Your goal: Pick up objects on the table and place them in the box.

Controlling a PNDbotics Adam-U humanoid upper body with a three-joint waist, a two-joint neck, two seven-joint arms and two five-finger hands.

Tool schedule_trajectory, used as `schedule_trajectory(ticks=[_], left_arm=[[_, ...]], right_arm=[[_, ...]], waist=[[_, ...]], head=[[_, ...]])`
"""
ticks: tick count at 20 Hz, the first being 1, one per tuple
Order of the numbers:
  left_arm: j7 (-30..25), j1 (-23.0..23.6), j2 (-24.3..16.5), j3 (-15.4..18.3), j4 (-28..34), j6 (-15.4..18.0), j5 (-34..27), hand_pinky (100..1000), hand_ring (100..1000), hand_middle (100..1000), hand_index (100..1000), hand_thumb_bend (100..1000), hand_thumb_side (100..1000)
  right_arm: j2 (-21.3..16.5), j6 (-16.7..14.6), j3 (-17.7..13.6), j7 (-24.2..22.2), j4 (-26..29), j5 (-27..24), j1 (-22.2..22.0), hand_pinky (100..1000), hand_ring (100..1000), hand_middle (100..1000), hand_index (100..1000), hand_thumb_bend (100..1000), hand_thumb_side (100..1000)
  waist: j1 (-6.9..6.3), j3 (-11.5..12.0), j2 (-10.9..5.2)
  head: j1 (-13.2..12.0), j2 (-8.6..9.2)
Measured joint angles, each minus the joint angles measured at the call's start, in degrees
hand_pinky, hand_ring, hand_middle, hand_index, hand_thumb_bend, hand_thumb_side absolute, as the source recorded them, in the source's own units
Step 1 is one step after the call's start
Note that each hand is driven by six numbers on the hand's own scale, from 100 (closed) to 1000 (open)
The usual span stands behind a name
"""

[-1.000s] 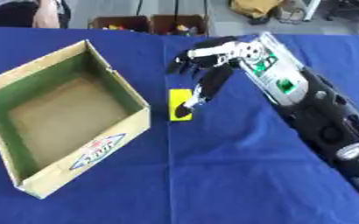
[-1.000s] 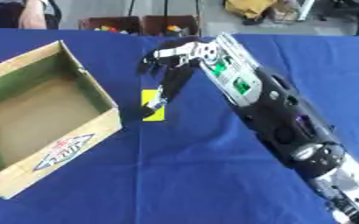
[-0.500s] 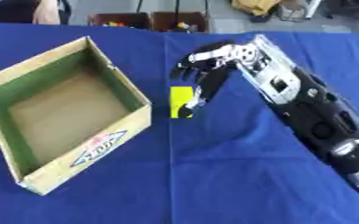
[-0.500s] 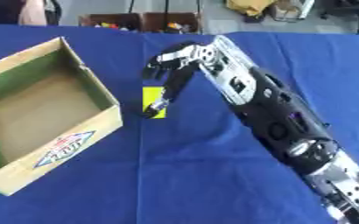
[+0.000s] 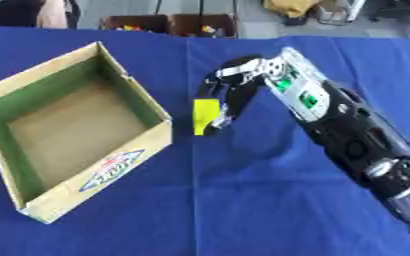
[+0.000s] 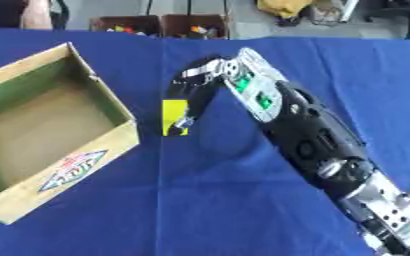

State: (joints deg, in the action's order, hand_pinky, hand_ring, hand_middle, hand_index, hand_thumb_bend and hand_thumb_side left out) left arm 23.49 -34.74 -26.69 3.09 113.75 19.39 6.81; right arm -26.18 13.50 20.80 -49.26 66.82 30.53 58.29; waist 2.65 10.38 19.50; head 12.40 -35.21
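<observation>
The right robot hand (image 5: 230, 97) reaches down mid-bench, fingers curled, seemingly about to pinch a yellow block (image 5: 205, 116) beside the open cardboard box (image 5: 147, 100).

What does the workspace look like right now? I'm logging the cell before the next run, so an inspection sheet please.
Surface: table under a blue cloth, a seam running down it.
Job's things: yellow block lying on the cloth, right of the open cardboard box; nothing seen inside the box.
Clutter: nothing seen.
Hands: right hand reaching down, fingertips at the block's right edge; a closed grasp cannot be confirmed. Left hand not in view.
Cables: nothing seen.
Surroundings: bins of small items on the floor beyond the table's far edge.
</observation>
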Motion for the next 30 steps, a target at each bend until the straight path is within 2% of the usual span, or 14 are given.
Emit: schedule_trajectory(ticks=[7, 13, 16, 21, 27, 30], left_arm=[[0.0, -0.1, 0.0, 0.0, 0.0, 0.0, 0.0, 746, 899, 880, 941, 100, 958], [0.0, -0.1, 0.0, 0.0, 0.0, 0.0, 0.0, 745, 898, 880, 940, 100, 958], [0.0, -0.1, 0.1, 0.0, 0.0, 0.0, 0.0, 745, 898, 880, 940, 100, 957], [0.0, -0.1, 0.1, 0.0, 0.0, 0.0, 0.0, 744, 898, 880, 940, 100, 957], [0.0, -0.3, 0.5, 0.0, 0.0, 0.0, 0.0, 743, 897, 878, 940, 100, 957], [0.0, -0.5, 0.5, 0.1, 0.0, 0.0, 0.0, 743, 897, 878, 939, 100, 957]], right_arm=[[0.8, -0.7, -0.9, 0.7, -2.5, 1.9, 0.5, 825, 898, 865, 887, 667, 300], [1.4, -0.8, -1.7, 2.7, -3.8, 2.6, 0.9, 788, 848, 804, 845, 661, 327], [1.7, -0.6, -1.8, 4.1, -4.1, 2.6, 0.9, 769, 820, 775, 813, 651, 293], [1.8, -0.2, -1.9, 5.5, -4.6, 3.0, 1.1, 709, 763, 720, 752, 613, 158], [1.8, -1.0, -2.1, 5.2, -5.4, 4.2, 1.3, 713, 769, 722, 756, 590, 141], [1.9, -1.4, -2.4, 5.1, -5.8, 5.0, 1.5, 655, 726, 643, 682, 582, 162]], waist=[[0.33, 0.7, 0.01], [0.46, 0.8, 0.02], [0.63, 0.9, 0.07], [0.66, 1.1, 0.22], [0.77, 1.3, 0.28], [0.87, 1.4, 0.33]], head=[[0.1, 0.0], [0.1, 0.0], [0.1, 0.0], [0.1, 0.0], [0.1, -0.02], [0.2, -0.02]])
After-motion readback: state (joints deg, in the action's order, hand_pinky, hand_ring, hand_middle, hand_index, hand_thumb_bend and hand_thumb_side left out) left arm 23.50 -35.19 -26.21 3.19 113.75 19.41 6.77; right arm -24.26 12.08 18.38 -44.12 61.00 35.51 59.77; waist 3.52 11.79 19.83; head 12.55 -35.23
